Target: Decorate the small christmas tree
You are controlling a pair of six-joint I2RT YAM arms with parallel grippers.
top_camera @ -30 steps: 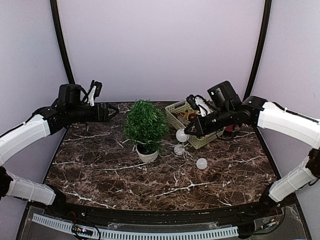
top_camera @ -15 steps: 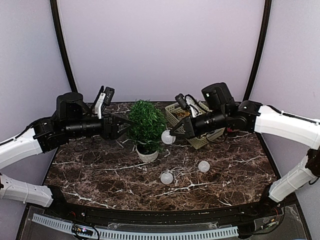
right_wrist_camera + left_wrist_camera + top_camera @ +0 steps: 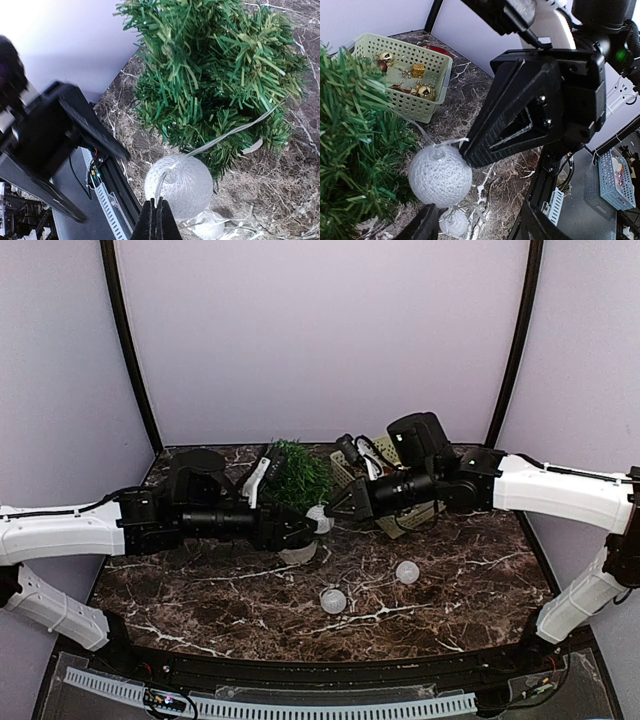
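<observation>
Here we have our right gripper (image 3: 156, 212) pinched together on the clear cord (image 3: 215, 142) just above a white woven ball (image 3: 440, 175), and our left gripper (image 3: 476, 227) standing apart beneath it. The small christmas tree (image 3: 298, 475), bushy and dark green in a white pot (image 3: 297, 554), stands mid-table toward the back, branches beside the ball. A pale green basket (image 3: 415, 95) crowds its right; the table (image 3: 200, 590) in front holds two loose balls (image 3: 333, 600).

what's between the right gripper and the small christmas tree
Only the white ball on the cord that the right gripper pinches; it hangs just short of the small christmas tree. Nothing else visible.
</observation>
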